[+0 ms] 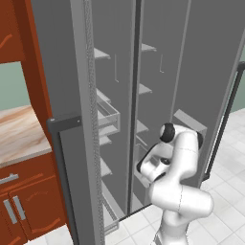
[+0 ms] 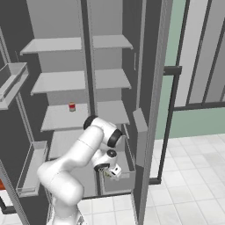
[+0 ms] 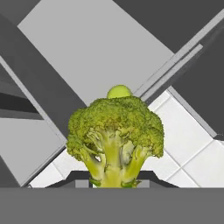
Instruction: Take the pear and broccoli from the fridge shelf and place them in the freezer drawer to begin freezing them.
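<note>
Taking the freezer drawer (image 2: pixel 124 172) as my landmark, I go from left to right. Far to the left of the drawer, in the right base view, a pale door bin (image 2: pixel 31 169) hangs on the open fridge door, and another such bin (image 2: pixel 11 81) is higher up on the same door. Above the drawer and to its left, a small red-and-white can (image 2: pixel 72 107) stands alone on a grey fridge shelf (image 2: pixel 61 116). Just at the left front part of the drawer is my gripper (image 2: pixel 110 172), reaching down from my white arm, and it is closed on the broccoli (image 3: pixel 116 139). In the hand view the broccoli is very near, with its stalk toward my fingers and its lumpy green head pointing away from them. Behind the top of the broccoli, a little of the pear (image 3: pixel 119 91) is seen, smooth and yellow-green, lying on a grey surface; I cannot tell surely if this surface is the floor of the drawer. To the right of the pear in this view a strip of white tiled floor (image 3: pixel 186 131) shows. To the right of the drawer, in the right base view, stands the other open fridge door (image 2: pixel 151 110), and beyond it a dark bar handle (image 2: pixel 169 127).
</note>
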